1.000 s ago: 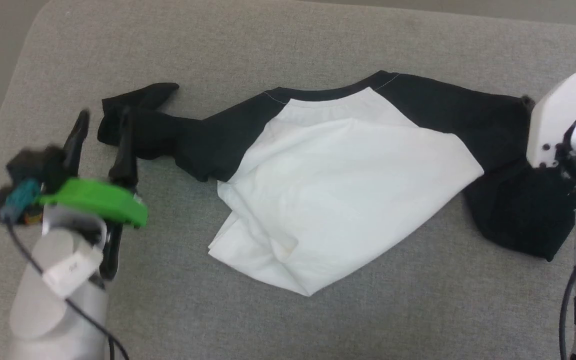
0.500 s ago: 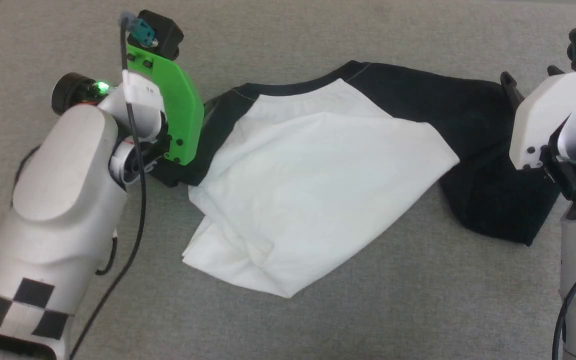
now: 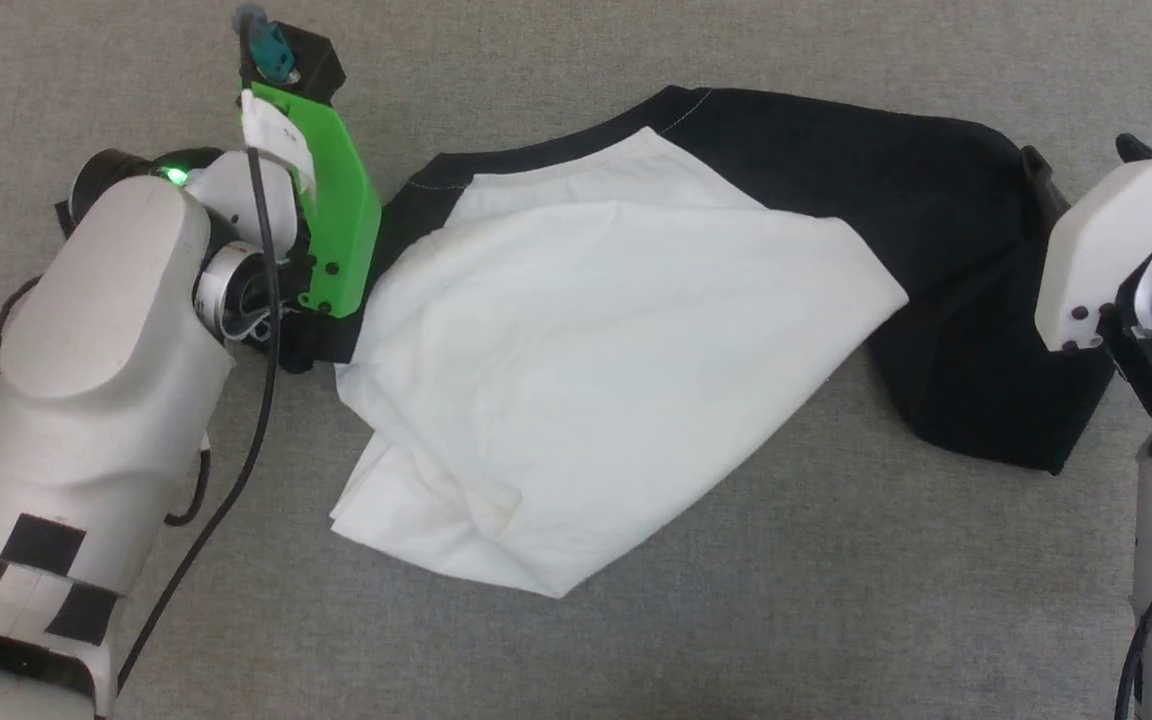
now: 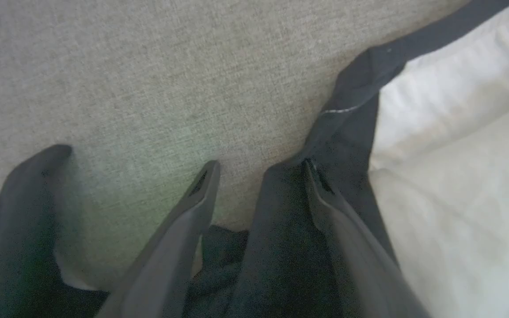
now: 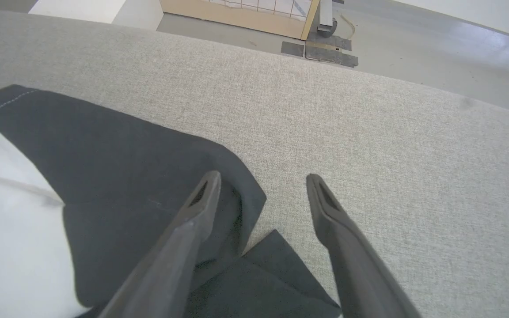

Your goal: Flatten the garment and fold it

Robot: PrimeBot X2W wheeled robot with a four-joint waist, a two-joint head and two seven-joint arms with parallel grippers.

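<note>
The garment (image 3: 586, 370) lies crumpled on the grey cushion, its white body bunched in the middle with a black sleeve at each end. My left arm's green wrist mount (image 3: 336, 230) hangs over the left black sleeve. In the left wrist view my left gripper (image 4: 261, 168) is open, with a fold of black sleeve (image 4: 281, 221) standing between its fingers. My right gripper (image 5: 263, 181) is open just above the right black sleeve's edge (image 5: 148, 185), its left finger over the cloth and its right finger over bare cushion.
The grey upholstered surface (image 3: 836, 620) spreads around the garment. Its far edge shows in the right wrist view, with floor and a wooden frame (image 5: 237, 15) beyond. A black cable (image 3: 236, 480) hangs along my left forearm.
The head camera has tilted down. My left arm has swung from the lower left up over the left black sleeve, covering it. The right arm has barely moved.
</note>
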